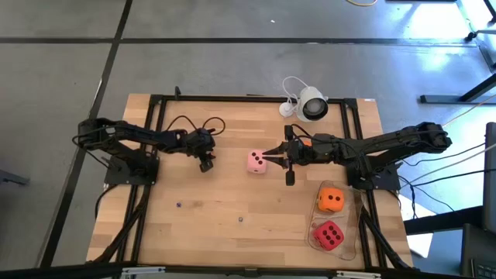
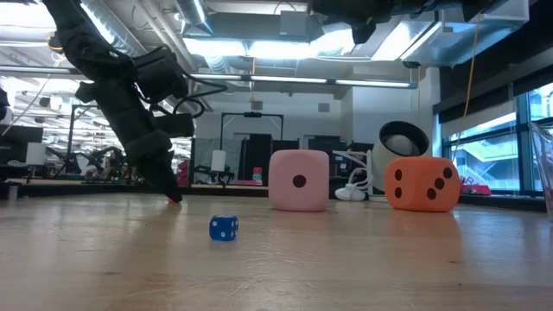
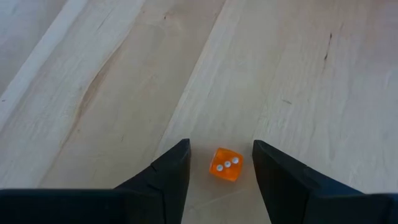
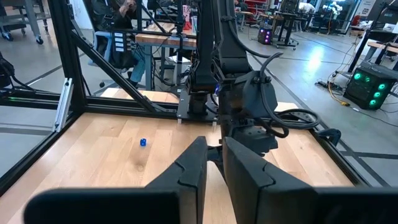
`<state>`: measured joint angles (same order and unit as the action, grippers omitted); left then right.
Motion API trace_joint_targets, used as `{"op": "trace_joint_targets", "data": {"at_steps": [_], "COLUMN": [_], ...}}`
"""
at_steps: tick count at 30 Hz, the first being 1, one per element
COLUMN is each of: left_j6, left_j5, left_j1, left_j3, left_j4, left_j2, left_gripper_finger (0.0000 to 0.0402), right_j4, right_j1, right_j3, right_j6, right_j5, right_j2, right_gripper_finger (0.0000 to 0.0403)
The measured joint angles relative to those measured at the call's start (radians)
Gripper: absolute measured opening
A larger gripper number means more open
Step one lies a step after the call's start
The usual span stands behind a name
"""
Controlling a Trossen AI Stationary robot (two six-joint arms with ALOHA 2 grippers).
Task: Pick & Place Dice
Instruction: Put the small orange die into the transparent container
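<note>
Fingers of the left gripper (image 3: 221, 163) straddle a tiny orange die (image 3: 226, 164) on the counter (image 1: 209, 209), parted for pinching, while the right gripper (image 1: 273, 155), nearly closed and empty, hovers beside the pale pink die (image 1: 257, 162) (others sit near the right edge).

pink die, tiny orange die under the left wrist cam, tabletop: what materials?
Pink die: probably soft foam, matte; rounded edges, no glare.
Small orange die, between the left gripper fingers: likely translucent plastic; it glows at the edges, with white pips.
Tabletop: light wood planks, smooth satin finish; visible grain and seams, though possibly veneer.
</note>
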<state>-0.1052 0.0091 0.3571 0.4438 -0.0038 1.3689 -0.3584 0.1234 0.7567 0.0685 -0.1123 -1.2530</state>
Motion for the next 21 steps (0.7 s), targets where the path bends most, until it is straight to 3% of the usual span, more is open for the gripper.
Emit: {"op": "trace_joint_targets", "data": {"at_steps": [21], "left_j6": [0.016], "left_j5": [0.009], "left_j1": [0.000], "left_j3": [-0.001], "left_j4": [-0.049], "left_j2": [0.001], "left_gripper_finger": [0.0168], "right_j4": [0.000], "right_j1": [0.000], "right_j3": [0.000], "right_j6": [0.003], "right_j5": [0.000], "right_j2": [0.000], "right_gripper_finger": [0.0055]}}
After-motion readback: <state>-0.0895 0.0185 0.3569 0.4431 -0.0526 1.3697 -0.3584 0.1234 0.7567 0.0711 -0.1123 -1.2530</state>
